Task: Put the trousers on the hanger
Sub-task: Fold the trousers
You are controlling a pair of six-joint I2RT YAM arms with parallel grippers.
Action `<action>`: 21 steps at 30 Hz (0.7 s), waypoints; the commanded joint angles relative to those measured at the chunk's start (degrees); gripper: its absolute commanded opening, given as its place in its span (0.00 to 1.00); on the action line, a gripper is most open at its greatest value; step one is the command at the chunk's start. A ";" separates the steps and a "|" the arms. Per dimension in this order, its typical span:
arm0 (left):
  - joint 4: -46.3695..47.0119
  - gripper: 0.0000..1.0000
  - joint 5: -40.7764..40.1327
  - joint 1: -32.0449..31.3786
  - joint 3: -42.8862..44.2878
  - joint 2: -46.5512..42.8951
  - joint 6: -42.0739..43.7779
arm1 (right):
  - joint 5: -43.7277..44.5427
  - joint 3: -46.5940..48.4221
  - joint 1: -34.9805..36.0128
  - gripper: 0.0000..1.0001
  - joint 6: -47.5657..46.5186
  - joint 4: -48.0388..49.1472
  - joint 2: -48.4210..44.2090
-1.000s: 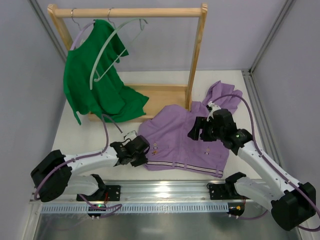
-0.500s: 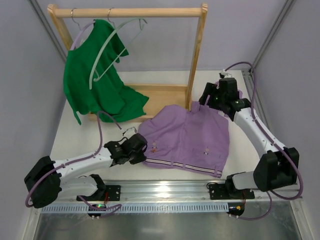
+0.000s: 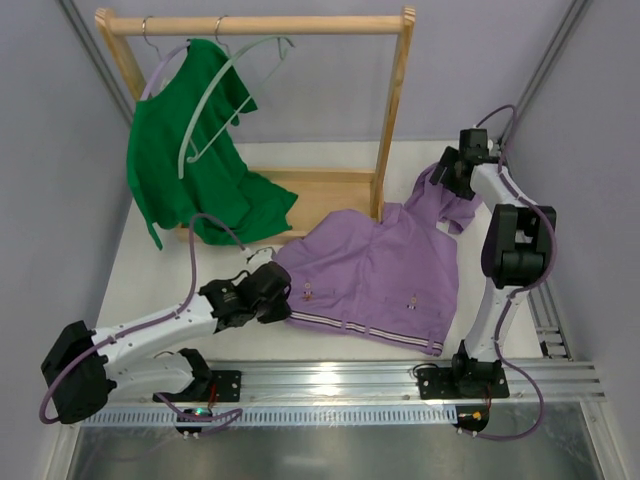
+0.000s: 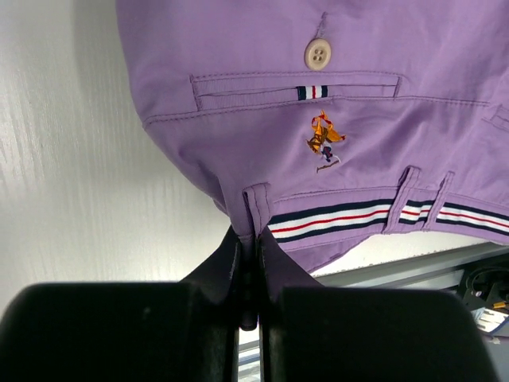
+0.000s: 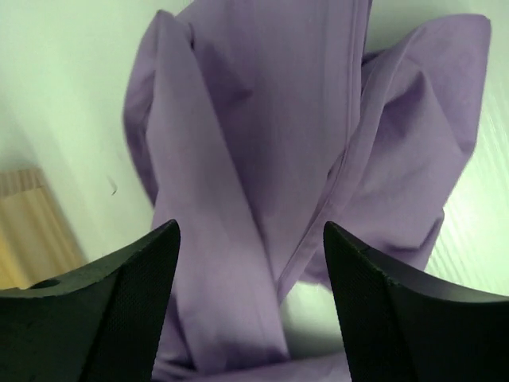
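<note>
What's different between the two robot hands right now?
The left gripper is pinched shut on the striped waistband of the trousers; the right gripper is open, holding nothing. The left is at the cloth's near corner; the right is over the bunched legs at the far end. Both have two black fingers.

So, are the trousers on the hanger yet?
Not yet: the trousers lie on the table, waistband pinched by the left hand; the hanger hangs bare on the rack.

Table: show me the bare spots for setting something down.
Bare table: the near-left patch between the green shirt and the left arm; the far strip behind the rack. Crowded: the trousers fill the centre-right.
</note>
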 commanded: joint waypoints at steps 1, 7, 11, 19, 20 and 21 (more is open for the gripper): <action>-2.77 0.00 -1.97 0.34 2.91 -2.55 2.43 | -4.20 5.64 -0.84 0.75 -3.33 -0.11 5.26; -5.15 0.01 -3.99 0.34 5.28 -4.14 2.96 | -9.32 8.63 -2.06 0.56 -4.22 1.91 7.48; -3.83 0.01 -3.81 0.34 5.55 -3.44 2.87 | -12.65 10.12 -3.56 0.32 -4.05 2.18 7.48; -8.47 0.01 -7.58 0.34 11.43 -1.50 5.59 | -9.52 9.69 -8.74 0.04 -2.38 -4.91 -1.03; -10.14 0.01 -8.29 0.34 12.48 -1.41 5.85 | -7.41 9.51 -9.53 0.04 -1.94 -6.94 -2.53; -11.11 0.00 -10.12 0.34 13.28 -1.50 6.29 | -5.39 9.08 -11.28 0.04 -0.89 -8.88 -3.93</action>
